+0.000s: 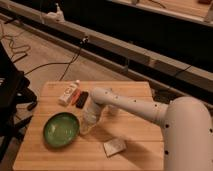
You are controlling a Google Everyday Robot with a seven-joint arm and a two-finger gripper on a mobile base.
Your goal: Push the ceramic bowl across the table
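Observation:
The ceramic bowl [61,129] is wide, shallow and glossy green, and sits on the front left of the light wooden table [135,155]. My white arm reaches in from the right across the table. My gripper [88,121] hangs down just right of the bowl's rim, very close to it or touching it. I cannot tell whether there is contact.
A white bottle [69,93] and a dark flat object [81,98] lie at the table's back left. A small pale packet [114,146] lies front centre. A black chair [12,95] stands left of the table. Cables run on the floor behind.

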